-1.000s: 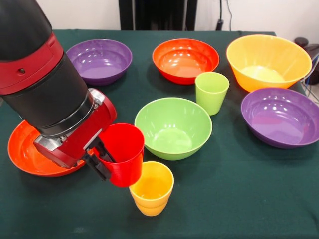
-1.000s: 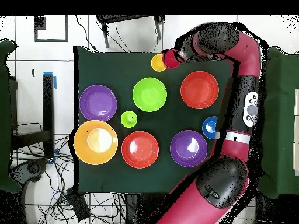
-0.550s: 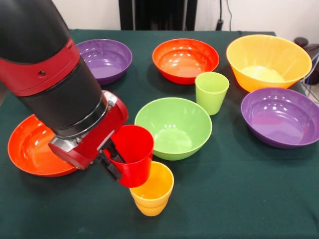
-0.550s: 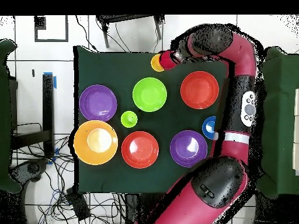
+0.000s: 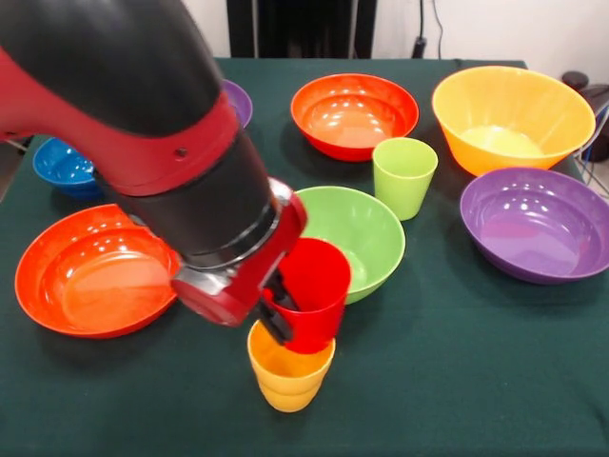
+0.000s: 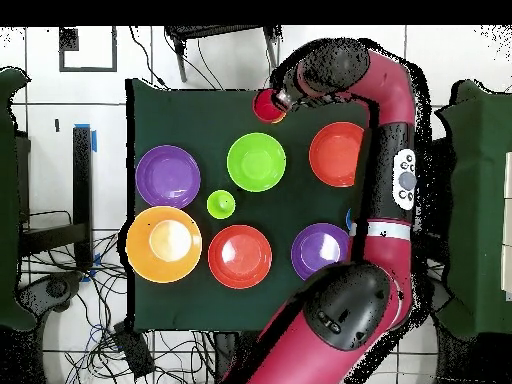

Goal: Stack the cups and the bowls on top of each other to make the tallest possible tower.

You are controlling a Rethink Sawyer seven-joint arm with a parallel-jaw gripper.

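**Tower not yet begun: red cup moving over yellow, everything else still loose**

The bench [image 5: 495, 400] carries almost the whole set unstacked, so most of the job is ahead. Taking the front view as a clock face with the light green bowl [image 5: 366, 228] near its centre:

- The large orange bowl [image 5: 512, 114] sits at about two o'clock, standing alone.
- One purple bowl [image 5: 538, 224] lies at three o'clock; the second purple bowl [image 5: 238, 100] shows only as a sliver at eleven o'clock behind the arm.
- One red-orange bowl [image 5: 90, 281] lies at nine o'clock, the other red-orange bowl [image 5: 354, 114] at twelve o'clock.
- The small blue bowl [image 5: 65, 167] sits at ten o'clock, near the bench edge.
- The light green cup [image 5: 403, 176] stands upright at one o'clock, just beside the light green bowl.

At about seven o'clock, the hand [image 5: 285, 309] is clenched on the rim and wall of the red cup [image 5: 312, 290], one finger inside and one outside. The cup hangs mouth-up, slightly tilted, its base over the mouth of the yellow cup [image 5: 288, 373], which stands upright on the bench. It is not seated.

By my reckoning, there is no tower yet, with the red cup still moving over the yellow one. Left to do: release the red cup, then add the third cup and all seven bowls.
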